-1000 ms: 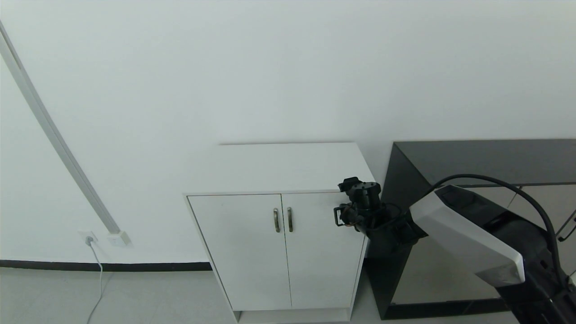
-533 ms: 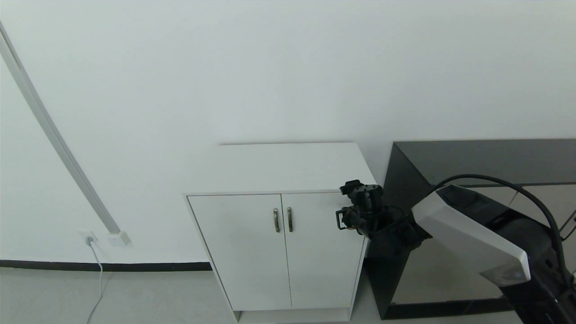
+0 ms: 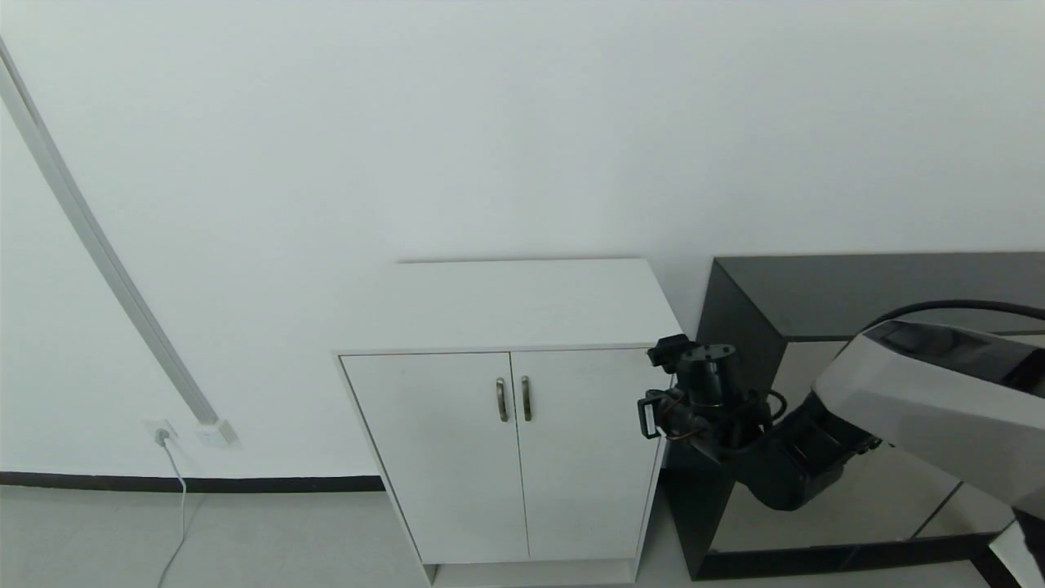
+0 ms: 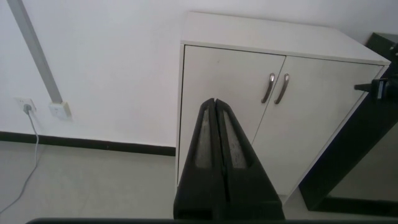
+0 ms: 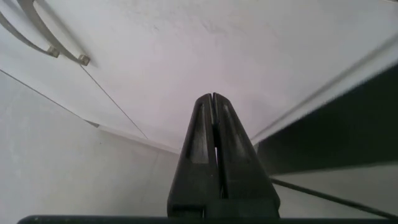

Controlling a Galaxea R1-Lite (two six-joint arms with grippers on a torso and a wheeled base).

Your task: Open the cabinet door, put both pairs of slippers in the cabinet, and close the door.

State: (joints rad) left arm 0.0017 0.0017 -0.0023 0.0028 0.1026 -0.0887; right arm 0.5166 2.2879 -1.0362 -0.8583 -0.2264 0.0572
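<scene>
The white cabinet stands against the wall with both doors closed, two metal handles side by side at the centre seam. My right gripper hangs at the cabinet's right front edge, at upper door height. In the right wrist view it is shut on nothing and points at the right door near its outer edge. My left gripper is shut and empty, held back from the cabinet and aimed at the left door.
A black cabinet with a glossy front stands right against the white one's right side. A slanted cable duct and a wall socket with a cord are on the left. Bare grey floor lies in front.
My right arm has swung to the right and slightly down, carrying the gripper from over the right door's upper corner to the door's outer edge. The cabinet doors stay closed.
</scene>
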